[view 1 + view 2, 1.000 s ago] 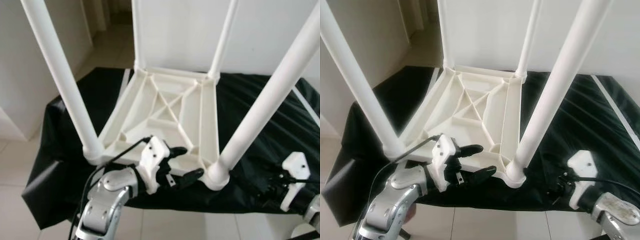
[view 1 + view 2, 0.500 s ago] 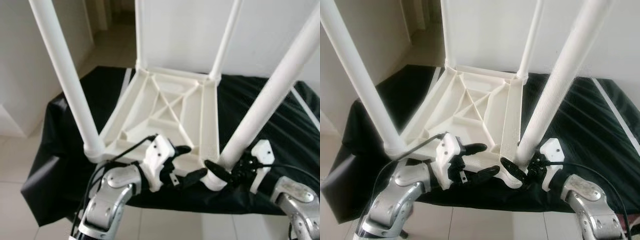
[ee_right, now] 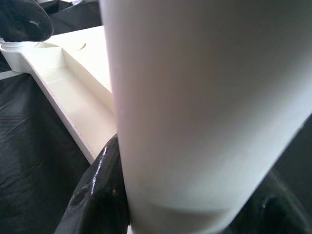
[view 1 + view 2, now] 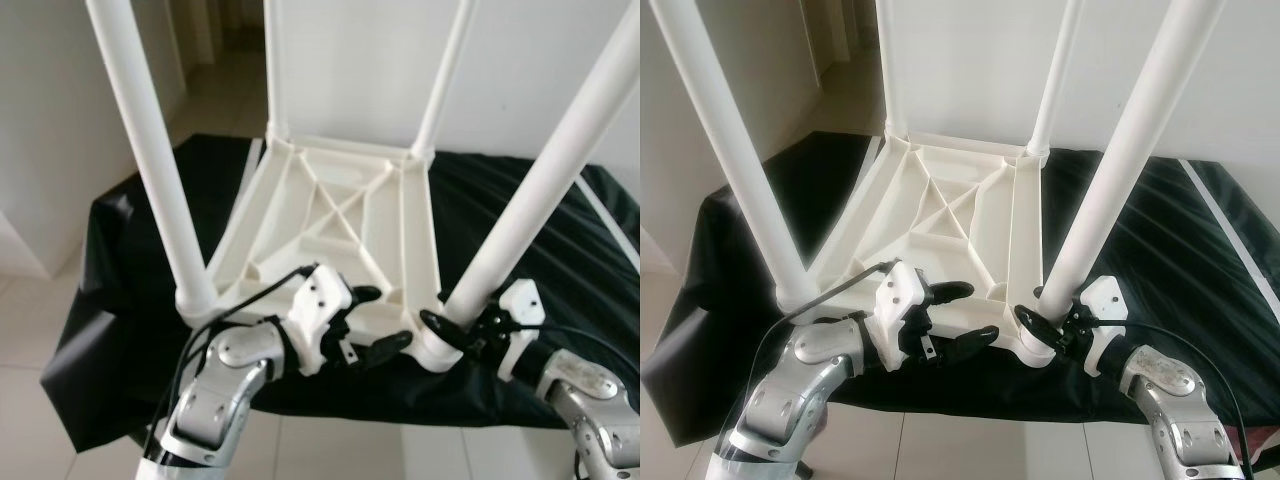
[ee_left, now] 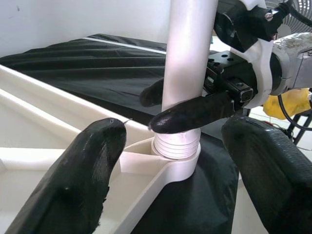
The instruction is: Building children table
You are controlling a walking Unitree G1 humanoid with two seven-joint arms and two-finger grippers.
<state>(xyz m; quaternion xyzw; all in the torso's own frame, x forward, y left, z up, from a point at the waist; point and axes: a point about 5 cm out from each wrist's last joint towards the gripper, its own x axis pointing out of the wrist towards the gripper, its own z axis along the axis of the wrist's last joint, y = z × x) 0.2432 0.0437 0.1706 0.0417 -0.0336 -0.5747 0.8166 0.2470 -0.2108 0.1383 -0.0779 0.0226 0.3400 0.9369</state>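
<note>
The white table top [image 4: 340, 225] lies upside down on a black cloth [image 4: 540, 230], with four legs pointing up. The right gripper [image 4: 1040, 322] squeezes the near right leg [image 4: 1110, 180] just above its socket. The left gripper [image 4: 965, 315] is open around the table's near edge.

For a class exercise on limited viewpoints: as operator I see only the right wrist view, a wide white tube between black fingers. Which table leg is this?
Observer: The near right leg of the upturned white plastic children's table; the right gripper grips it just above its socket.
Operator: Where is the left gripper?
Observer: The left gripper is open at the table's near edge, beside that socket.
Operator: How many legs are fitted?
Observer: Four, one at each corner, pointing up; the table lies on a black cloth.
</note>
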